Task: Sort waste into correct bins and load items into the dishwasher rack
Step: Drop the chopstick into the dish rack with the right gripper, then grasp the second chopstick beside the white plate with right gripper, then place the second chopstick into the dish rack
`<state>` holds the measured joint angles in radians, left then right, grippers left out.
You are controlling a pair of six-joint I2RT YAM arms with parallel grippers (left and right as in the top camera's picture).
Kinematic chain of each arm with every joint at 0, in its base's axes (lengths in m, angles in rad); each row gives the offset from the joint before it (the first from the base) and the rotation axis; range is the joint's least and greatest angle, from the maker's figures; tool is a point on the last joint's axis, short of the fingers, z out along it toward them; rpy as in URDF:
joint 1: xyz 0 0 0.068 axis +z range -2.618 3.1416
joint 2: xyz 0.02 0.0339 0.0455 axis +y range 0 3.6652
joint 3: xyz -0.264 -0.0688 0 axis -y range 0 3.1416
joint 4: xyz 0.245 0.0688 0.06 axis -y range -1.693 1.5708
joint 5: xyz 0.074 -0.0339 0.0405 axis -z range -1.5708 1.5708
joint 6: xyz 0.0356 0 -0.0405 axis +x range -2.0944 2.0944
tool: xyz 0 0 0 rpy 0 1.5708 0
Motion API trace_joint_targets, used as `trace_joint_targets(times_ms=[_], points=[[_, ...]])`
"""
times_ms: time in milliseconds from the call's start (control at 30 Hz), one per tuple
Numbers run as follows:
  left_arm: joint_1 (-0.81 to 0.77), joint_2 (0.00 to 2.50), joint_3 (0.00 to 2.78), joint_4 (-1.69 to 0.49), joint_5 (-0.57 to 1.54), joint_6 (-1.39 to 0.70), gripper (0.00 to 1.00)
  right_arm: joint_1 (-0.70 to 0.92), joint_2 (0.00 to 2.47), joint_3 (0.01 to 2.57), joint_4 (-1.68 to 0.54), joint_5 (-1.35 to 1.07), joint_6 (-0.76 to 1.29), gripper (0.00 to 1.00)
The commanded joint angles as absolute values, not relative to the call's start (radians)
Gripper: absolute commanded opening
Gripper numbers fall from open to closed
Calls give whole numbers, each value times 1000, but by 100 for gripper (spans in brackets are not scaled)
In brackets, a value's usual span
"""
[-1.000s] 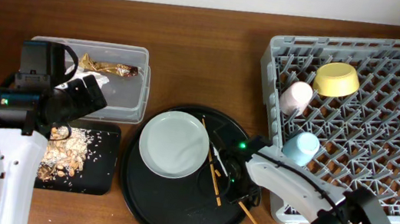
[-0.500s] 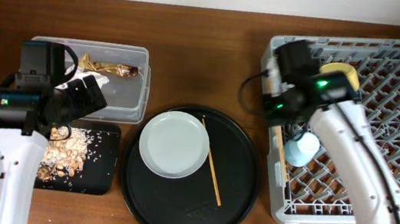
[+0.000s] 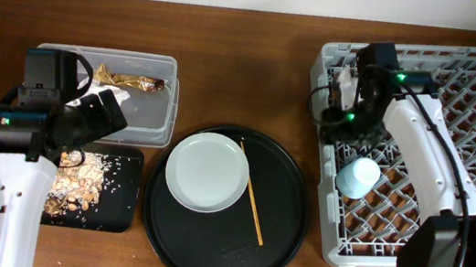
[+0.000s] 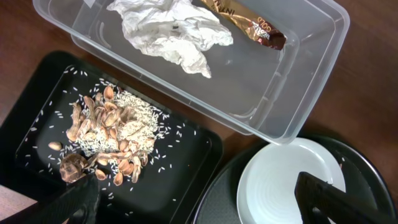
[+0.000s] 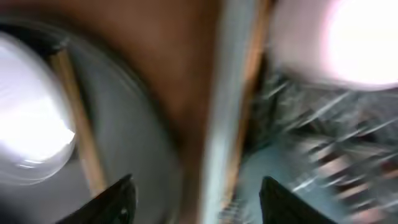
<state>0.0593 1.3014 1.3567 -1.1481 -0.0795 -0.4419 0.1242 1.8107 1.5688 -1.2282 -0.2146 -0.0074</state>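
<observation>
1. Tabletop [image 3: 246,70]: brown wood. From left to right it carries two bins, a round black tray and the dishwasher rack.
2. Left hand [image 4: 196,186]: released, with its fingers spread wide and nothing between them. It hangs over the spot where the two bins and the round tray come close together. In the overhead view its arm hides the near left corner of the box and the far edge of the small tray.
3. Clear plastic box [image 4: 311,74]: holds the crumpled white tissue [image 4: 171,31]. The gold-brown wrapper [image 4: 242,22] lies just beside the tissue, toward the far wall.
4. Shallow black rectangular tray [image 4: 180,168]: lies just beside the box's near wall. It holds the food scraps [image 4: 106,134], a heap of shells and rice with loose grains scattered around it.
5. Round black tray [image 3: 284,241]: sits between the bins and the rack. The pale plate [image 3: 205,171] rests on its left half, and one chopstick [image 3: 253,202] lies flat just to the right of the plate.
6. Dishwasher rack [image 3: 458,209]: a grey lattice crate at the right. The light blue cup [image 3: 358,177] sits among the pegs near its left wall.
7. Right hand [image 5: 198,186]: released, its fingers apart with nothing gripped. It is over the middle of the rack's left wall. Its arm crosses the rack and hides whatever lies beneath it.
8. The right wrist view is heavily blurred. The pink cup [image 5: 336,37] shows as a pale shape inside the rack. A second wooden stick [image 5: 249,106] runs beside the grey wall, but on which side cannot be told.
</observation>
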Motion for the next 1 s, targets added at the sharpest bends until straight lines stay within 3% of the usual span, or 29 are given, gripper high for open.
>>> trace_joint_targets(times_ms=[0,33,67,100,133,267,367,567,733,800,867,967], points=[[62,1298,1356,-1147,-87,-448,99,153,1783,1589,-1328,-537,-11,67],[62,1298,1356,-1147,-87,-448,99,194,1783,1566,-1341,-580,14,99],[62,1298,1356,-1147,-87,-448,99,254,1785,1526,-1333,-591,60,99],[62,1298,1356,-1147,-87,-448,99,366,1787,1452,-1265,-546,62,51],[62,1298,1356,-1147,-87,-448,99,442,1787,1391,-1193,-463,115,40],[62,1298,1356,-1147,-87,-448,99,685,1787,1176,-905,-79,379,23],[62,1298,1356,-1147,-87,-448,99,760,1787,1097,-802,20,436,18],[62,1298,1356,-1147,-87,-448,99,760,1816,1084,-768,60,455,18],[62,1298,1356,-1147,-87,-448,99,760,1861,1084,-759,54,455,23],[62,1298,1356,-1147,-87,-448,99,760,1861,1084,-759,54,455,4],[62,1298,1356,-1147,-87,-448,99,749,1852,1117,-801,59,453,4],[62,1298,1356,-1147,-87,-448,99,624,1782,1372,-1052,200,414,4]])
